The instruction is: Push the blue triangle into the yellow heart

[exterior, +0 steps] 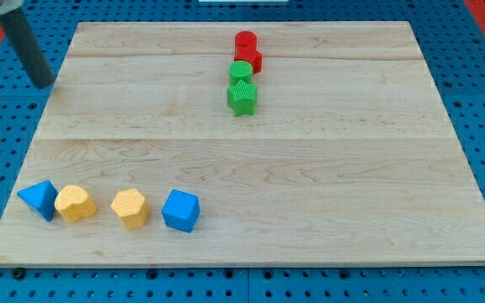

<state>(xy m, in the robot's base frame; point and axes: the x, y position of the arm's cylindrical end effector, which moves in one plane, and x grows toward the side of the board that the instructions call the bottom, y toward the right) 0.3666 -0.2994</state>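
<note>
The blue triangle lies at the board's bottom left and touches the yellow heart on its right. A second yellow block, a hexagon shape, sits further right, apart from the heart. A blue cube lies right of that. My tip is at the view's top left, just off the board's left edge, far up the view from the blue triangle.
A column of blocks stands at the top middle: a red cylinder, a red block, a green cylinder and a green star-like block. The wooden board lies on a blue pegboard.
</note>
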